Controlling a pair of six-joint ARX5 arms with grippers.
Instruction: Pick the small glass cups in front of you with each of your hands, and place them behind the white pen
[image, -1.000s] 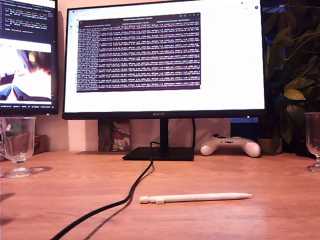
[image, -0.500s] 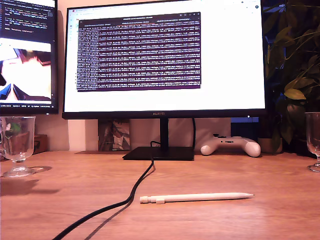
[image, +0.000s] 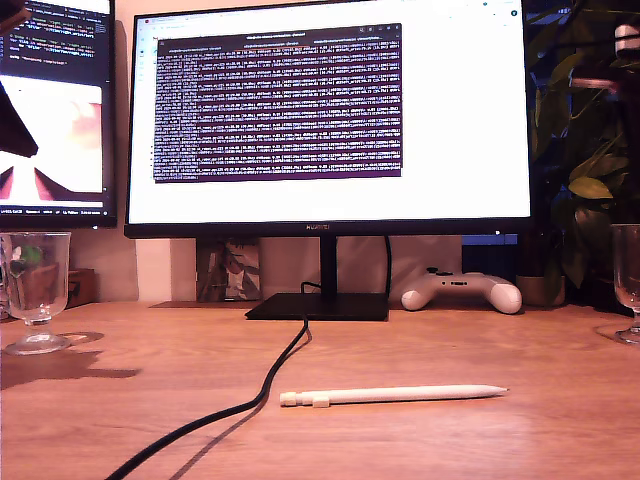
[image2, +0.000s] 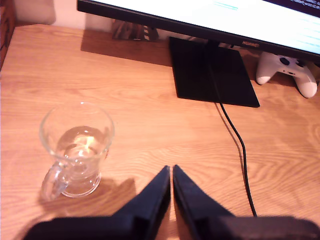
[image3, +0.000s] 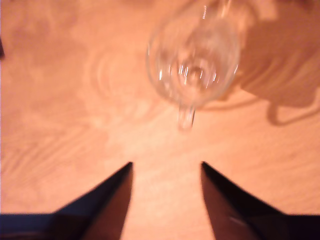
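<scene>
One small glass cup (image: 36, 288) stands on the desk at the exterior view's left edge, another (image: 627, 280) at its right edge. The white pen (image: 394, 396) lies across the desk in front, between them. In the first wrist view my first gripper (image2: 172, 170) hangs above the desk, shut on nothing, beside and short of the left cup (image2: 77, 144). My second gripper (image3: 166, 166) is open above the desk, with the other cup (image3: 192, 62) ahead of it, handle turned toward the fingers. A dark arm part (image: 14, 128) shows at the exterior view's upper left edge.
A monitor on a black stand (image: 318, 306) rises behind the pen, and a black cable (image: 262, 385) runs from it toward the desk's front. A white game controller (image: 460, 292) lies right of the stand in the exterior view. Plant leaves (image: 590, 150) fill that view's right side.
A dark arm part has come into the exterior view's upper left edge. The shadow beside the left cup has spread rightward over the desk. Cups and pen have not moved.
</scene>
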